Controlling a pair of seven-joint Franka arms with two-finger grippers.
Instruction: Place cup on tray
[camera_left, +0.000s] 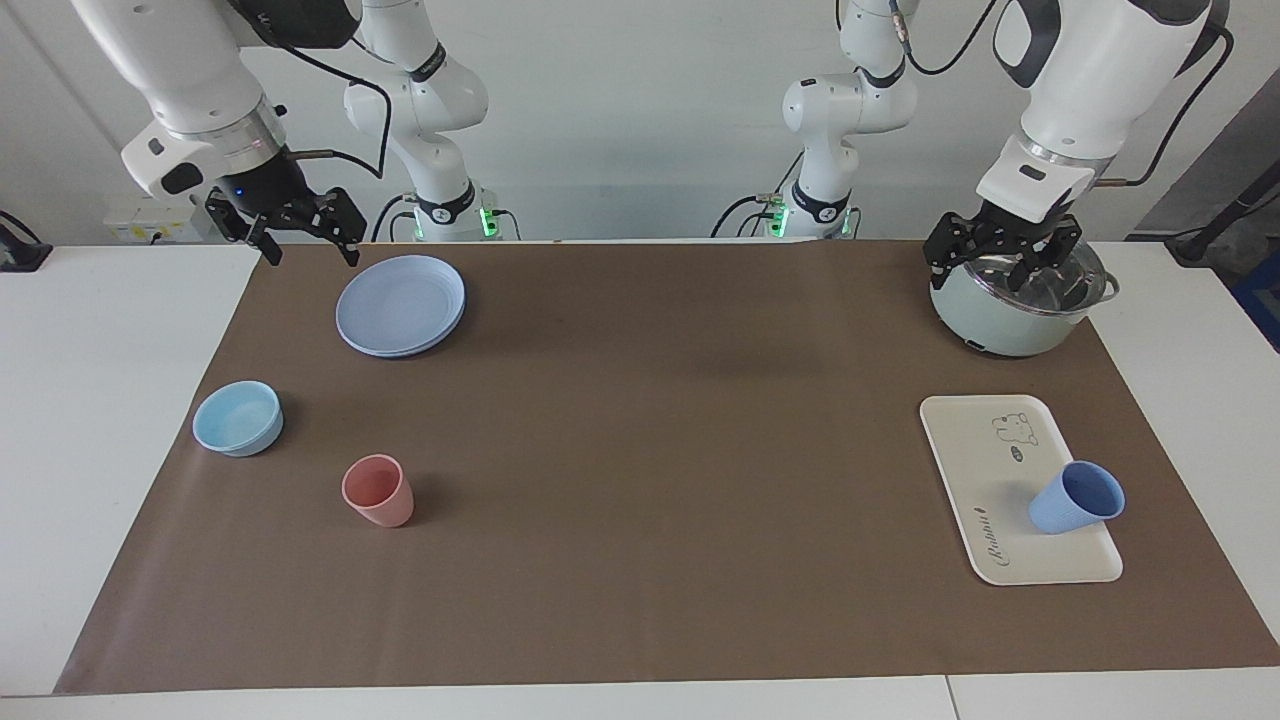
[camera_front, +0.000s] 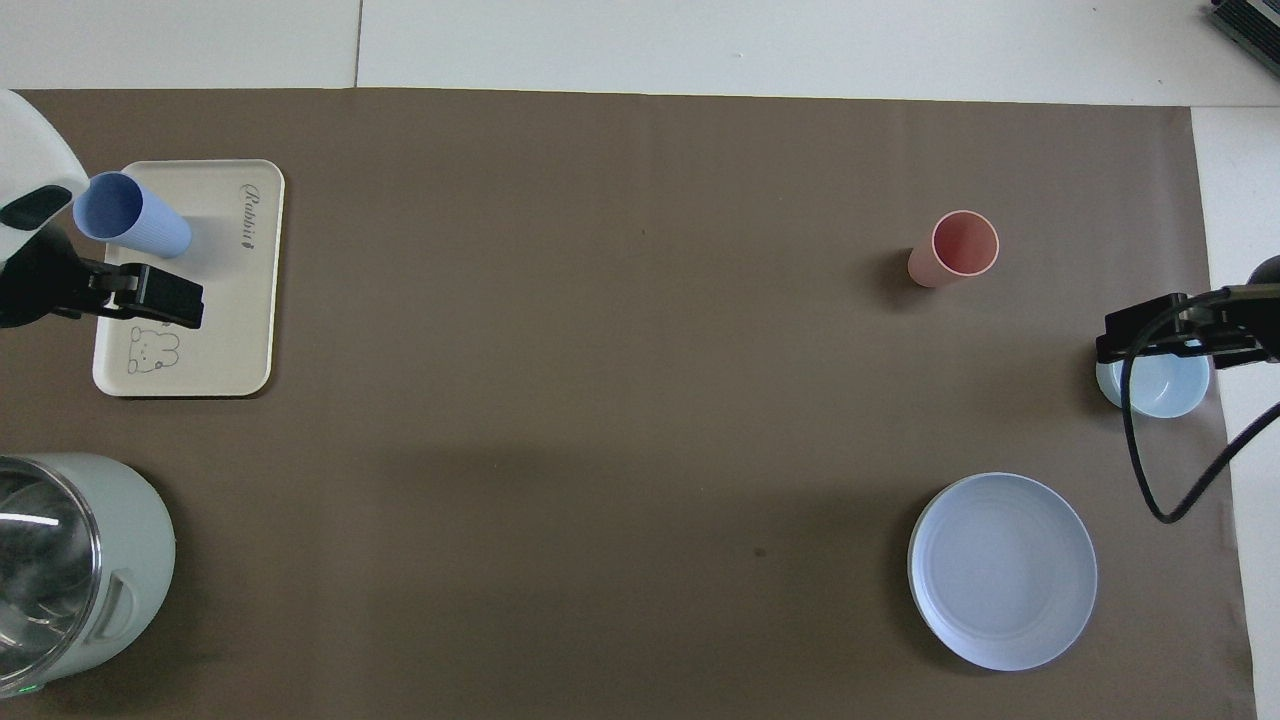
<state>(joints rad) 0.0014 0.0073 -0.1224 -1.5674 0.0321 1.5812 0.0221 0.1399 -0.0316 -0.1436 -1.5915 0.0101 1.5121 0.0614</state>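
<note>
The periwinkle-blue cup (camera_left: 1075, 498) (camera_front: 130, 215) stands on the cream tray (camera_left: 985, 455) (camera_front: 225, 310), at the tray's end farther from the robots, beside the "Rabbit" script. Nothing touches it. My left gripper (camera_left: 1000, 278) hangs open and empty in the air over the tray's end nearer the pale-green pot (camera_left: 1010, 318), apart from the tray and cup. My right gripper (camera_left: 311, 252) waits open and empty, raised at the right arm's end of the table near the blue plates (camera_left: 400, 304).
A salmon-pink tumbler (camera_left: 378, 490) and a light-blue bowl (camera_left: 238, 418) stand toward the right arm's end, farther from the robots than the plates. The pot, with a glass lid, stands nearer to the robots than the tray. A brown mat (camera_left: 640, 450) covers the table.
</note>
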